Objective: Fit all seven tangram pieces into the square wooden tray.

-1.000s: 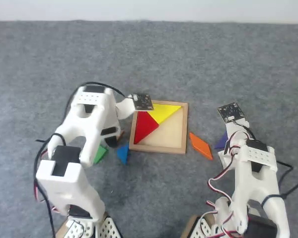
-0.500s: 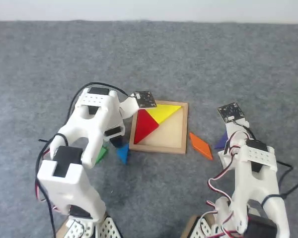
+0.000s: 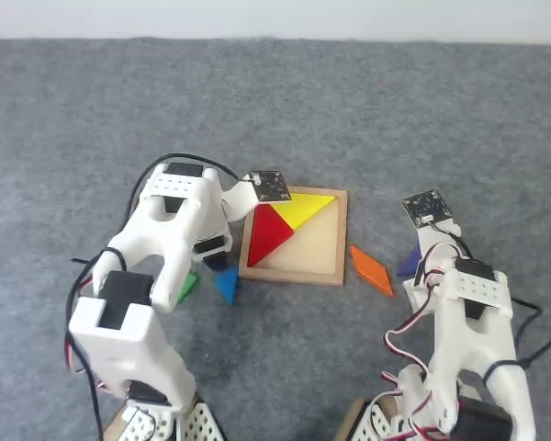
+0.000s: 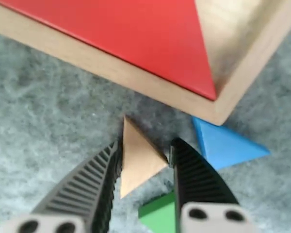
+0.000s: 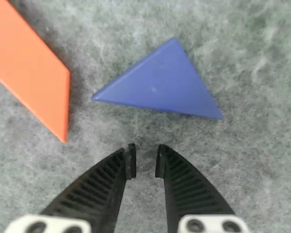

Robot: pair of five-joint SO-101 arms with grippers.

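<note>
Well, the square wooden tray [image 3: 318, 244] sits on the grey bench [image 3: 395, 119] with two pieces already in it: a red triangle [image 3: 266, 234] against its left wall and a yellow triangle [image 3: 304, 208] along its far wall, the two touching. The rest of the tray floor is bare wood.

The left gripper [image 4: 146, 145] is down just outside the tray's near-left corner, its jaws clamped on either side of a tan triangle [image 4: 138, 162] lying flat on the bench. A blue triangle [image 4: 225, 145] lies close by the same corner, and a green piece [image 4: 160, 213] just beyond the tan one, away from the tray.

To the tray's right lies an orange parallelogram [image 3: 371, 269], and further right a dark blue triangle [image 5: 160, 85]. The right gripper [image 5: 144, 160] hovers just short of that triangle, its jaws all but together and holding nothing.
</note>
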